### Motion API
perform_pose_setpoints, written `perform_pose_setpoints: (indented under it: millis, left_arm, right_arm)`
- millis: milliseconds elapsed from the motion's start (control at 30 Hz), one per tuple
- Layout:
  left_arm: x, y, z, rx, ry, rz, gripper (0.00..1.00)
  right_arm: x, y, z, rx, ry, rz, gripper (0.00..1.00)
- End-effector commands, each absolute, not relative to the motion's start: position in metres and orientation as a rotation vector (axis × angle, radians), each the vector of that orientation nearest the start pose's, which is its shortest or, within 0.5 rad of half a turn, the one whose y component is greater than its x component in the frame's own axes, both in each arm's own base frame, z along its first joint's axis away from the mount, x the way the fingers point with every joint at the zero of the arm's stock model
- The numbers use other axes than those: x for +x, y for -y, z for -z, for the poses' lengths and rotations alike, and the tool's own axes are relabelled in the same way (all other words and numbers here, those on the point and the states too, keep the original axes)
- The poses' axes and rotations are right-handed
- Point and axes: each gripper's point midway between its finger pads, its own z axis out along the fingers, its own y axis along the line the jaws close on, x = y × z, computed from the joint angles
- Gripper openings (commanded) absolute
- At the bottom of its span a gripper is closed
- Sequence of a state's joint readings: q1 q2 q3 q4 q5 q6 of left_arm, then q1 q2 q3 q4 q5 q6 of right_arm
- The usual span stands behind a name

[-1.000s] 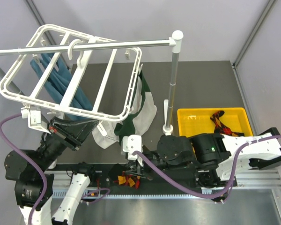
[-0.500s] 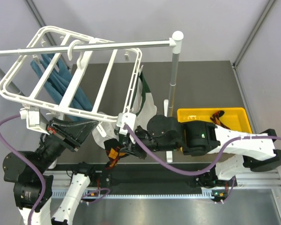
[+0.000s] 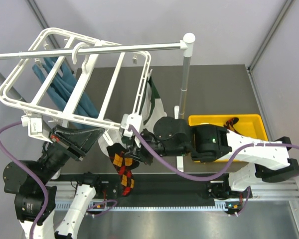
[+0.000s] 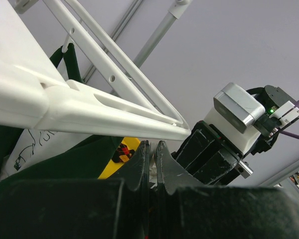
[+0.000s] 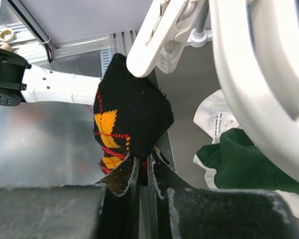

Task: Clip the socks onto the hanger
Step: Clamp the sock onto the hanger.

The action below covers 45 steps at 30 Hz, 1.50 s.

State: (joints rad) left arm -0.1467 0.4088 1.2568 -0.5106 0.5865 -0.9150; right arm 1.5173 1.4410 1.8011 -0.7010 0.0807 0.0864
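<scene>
Step in hand: presenting a sock to a clip, as I read it.

- Right gripper (image 5: 145, 158): closed tight near the upper end of the argyle sock (image 5: 132, 117). The sock stands up out of the fingers as a bunched pad, diamonds facing the camera. From the top camera the rest of it dangles below the hanger's near-right corner.
- Hanger (image 3: 89, 119): hooked on the metal rail (image 3: 114, 48) and tilted, near rim low.
- Clip (image 5: 159, 37): hangs from that corner. Its nose lies against the sock's top edge in the wrist view. I cannot tell if they touch. The sock is not between the clip's jaws.
- Left gripper (image 4: 152, 147): fingers drawn together to a thin slit, just under the hanger's near rim. I cannot tell whether it pinches anything.
- Already hanging beside that corner: a large white and dark green cloth (image 5: 234, 164). More argyle fabric sits in the yellow bin (image 3: 209, 124).

Progress, my judgement: part way, with this sock unclipped.

Next move calls for:
1. The clip's jaws must part, either by squeezing its tail or by pushing the cuff edge in.
2. A thin edge should lead, since the bunched fabric looks too thick to enter.
3. The hanger must be steadied, because a push will swing it.
</scene>
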Motion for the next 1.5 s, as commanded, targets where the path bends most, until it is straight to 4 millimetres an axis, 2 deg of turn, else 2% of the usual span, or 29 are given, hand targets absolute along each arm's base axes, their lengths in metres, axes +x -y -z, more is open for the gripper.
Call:
perform_pose_setpoints:
  millis: [0, 367, 767, 1100, 1167, 1200, 1333, 1433, 1467]
  left_arm:
    - [0.077, 0.138, -0.487, 0.022, -1.408, 1.258, 0.00]
    - [0.076, 0.138, -0.488, 0.028, -1.403, 1.262, 0.00]
    - [0.076, 0.138, -0.485, 0.027, -1.406, 1.265, 0.00]
    - [0.077, 0.137, -0.484, 0.026, -1.407, 1.253, 0.00]
    - [0.076, 0.137, -0.483, 0.033, -1.407, 1.250, 0.11]
    - [0.076, 0.137, -0.484, 0.034, -1.405, 1.247, 0.26]
    - [0.073, 0.135, -0.484, 0.043, -1.388, 1.224, 0.45]
    - [0.070, 0.134, -0.485, 0.053, -1.382, 1.212, 0.53]
    - [0.069, 0.134, -0.486, 0.057, -1.382, 1.209, 0.64]
  right_arm:
    - [0.035, -0.415, -0.409, -1.278, -1.552, -0.999, 0.00]
    - [0.053, -0.415, -0.416, -1.223, -1.570, -0.989, 0.00]
    - [0.058, -0.414, -0.431, -1.193, -1.547, -1.011, 0.00]
    - [0.059, -0.421, -0.438, -1.176, -1.525, -1.036, 0.00]
    - [0.059, -0.421, -0.437, -1.176, -1.527, -1.036, 0.00]
    - [0.058, -0.421, -0.437, -1.170, -1.527, -1.041, 0.00]
    - [0.055, -0.417, -0.445, -1.153, -1.498, -1.077, 0.00]
    - [0.058, -0.415, -0.446, -1.131, -1.504, -1.072, 0.00]
    - [0.060, -0.413, -0.446, -1.126, -1.506, -1.067, 0.00]
